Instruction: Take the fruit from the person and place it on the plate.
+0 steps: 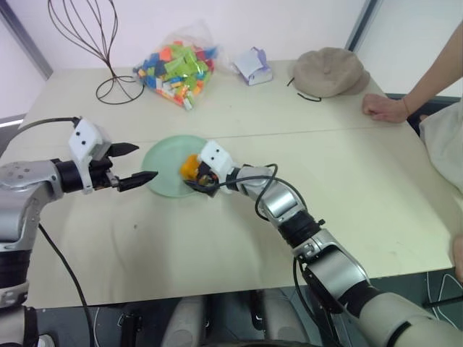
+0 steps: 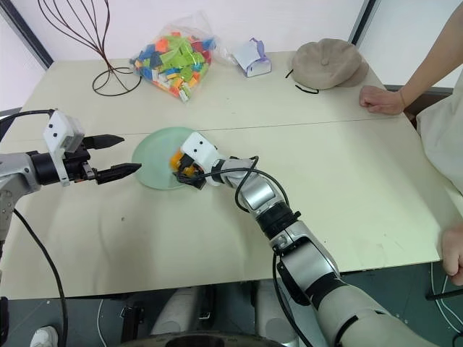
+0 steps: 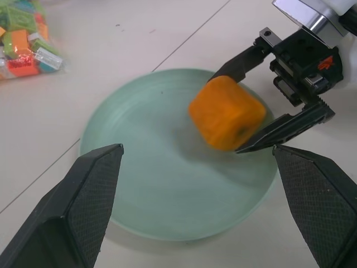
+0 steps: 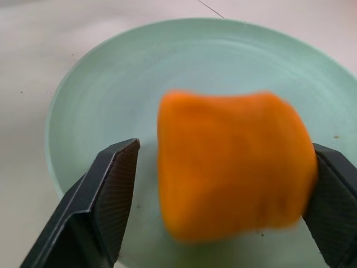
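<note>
From the left eye view, the plate [image 1: 165, 165] lies on the pale surface [image 1: 217, 238]. The right gripper [image 1: 197, 176] reaches over the plate's edge nearest the person, with the fruit [image 1: 189, 167] between its fingers above the plate. The left gripper [image 1: 137, 163] hangs just beside the opposite edge of the plate, its fingers apart and holding nothing. Beyond the plate lie a bag of toy blocks [image 1: 176, 66], a wire stand [image 1: 94, 43], a small paper box [image 1: 253, 66] and a beige hat [image 1: 329, 71]. The person's hand [image 1: 385, 108] rests on the surface well apart from the plate, past the hat.

In the left wrist view, the fruit [image 3: 226, 114] sits blurred between the right gripper's spread fingers [image 3: 245, 58] over the plate [image 3: 145, 184], with a gap at one finger.

In the right wrist view, the fruit [image 4: 234, 164] hangs blurred over the plate [image 4: 167, 61]; one finger [image 4: 114, 184] stands clear of it, while the other [image 4: 334, 195] lies at its edge, so the gripper is parted rather than clamped
</note>
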Controlling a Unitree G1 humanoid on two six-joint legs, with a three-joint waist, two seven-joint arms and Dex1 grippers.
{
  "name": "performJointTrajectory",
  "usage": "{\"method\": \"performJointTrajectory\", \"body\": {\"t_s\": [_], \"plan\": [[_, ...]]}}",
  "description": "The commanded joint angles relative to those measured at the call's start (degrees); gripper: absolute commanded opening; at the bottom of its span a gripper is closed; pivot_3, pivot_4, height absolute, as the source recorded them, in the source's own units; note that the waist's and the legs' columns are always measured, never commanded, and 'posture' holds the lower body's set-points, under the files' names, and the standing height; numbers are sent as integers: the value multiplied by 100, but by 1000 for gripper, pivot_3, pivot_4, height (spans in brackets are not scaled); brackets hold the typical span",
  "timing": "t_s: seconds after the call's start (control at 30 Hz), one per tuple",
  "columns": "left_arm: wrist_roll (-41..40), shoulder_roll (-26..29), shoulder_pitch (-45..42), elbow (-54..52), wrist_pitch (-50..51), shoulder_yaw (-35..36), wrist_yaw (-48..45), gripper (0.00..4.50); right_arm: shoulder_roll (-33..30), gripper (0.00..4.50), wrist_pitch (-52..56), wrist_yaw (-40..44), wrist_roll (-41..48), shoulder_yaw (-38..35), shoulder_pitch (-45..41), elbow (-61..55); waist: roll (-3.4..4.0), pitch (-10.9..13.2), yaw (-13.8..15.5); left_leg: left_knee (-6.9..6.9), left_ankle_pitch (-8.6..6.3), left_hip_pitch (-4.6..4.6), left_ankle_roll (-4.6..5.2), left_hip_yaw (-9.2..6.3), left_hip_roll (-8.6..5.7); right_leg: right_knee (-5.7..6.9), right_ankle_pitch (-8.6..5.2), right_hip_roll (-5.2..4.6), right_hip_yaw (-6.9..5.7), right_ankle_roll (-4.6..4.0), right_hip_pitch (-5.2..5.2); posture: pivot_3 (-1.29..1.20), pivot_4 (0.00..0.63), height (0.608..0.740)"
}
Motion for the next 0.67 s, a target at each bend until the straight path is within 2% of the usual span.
{"method": "performJointTrajectory", "body": {"t_s": [0.03,0.2,0.37,0.5,0.6,0.67], "plan": [[-53,75,-104,-188,-8,42,-33,4500,-254,4366,147,327,214,-323,-60,-1131,0,0,0,0,0,0,0,0,0,0,0,0,0,0,0,0,150,740],[-89,115,-141,-217,34,38,-117,4500,-957,4366,857,723,635,-801,58,-2664,0,0,26,0,0,0,1,-2,0,-1,0,0,-1,0,1,0,150,740],[-136,183,-83,-284,90,84,-223,4500,-2310,4366,2140,1255,1688,-1968,473,-4537,0,1,106,0,-1,-3,2,-2,0,-6,-1,-3,-4,0,4,0,150,740],[-183,260,26,-373,151,149,-316,4500,-3202,4366,2764,1432,2167,-2502,1012,-5318,-3,-1,90,1,-2,-3,4,-2,0,-14,-1,-5,-5,0,9,0,150,740],[-282,380,151,-483,239,265,-421,4500,-4030,4366,3103,1674,2455,-3075,1781,-5840,-2,-1,87,0,-2,-3,5,-1,4,-16,-3,-4,-5,-2,9,0,150,740],[-341,420,173,-512,299,287,-441,4500,-4209,4366,3232,1584,2618,-3283,1962,-5949,-1,0,84,0,-3,-3,7,1,5,-16,-5,-4,-4,-4,9,0,150,740]]}}
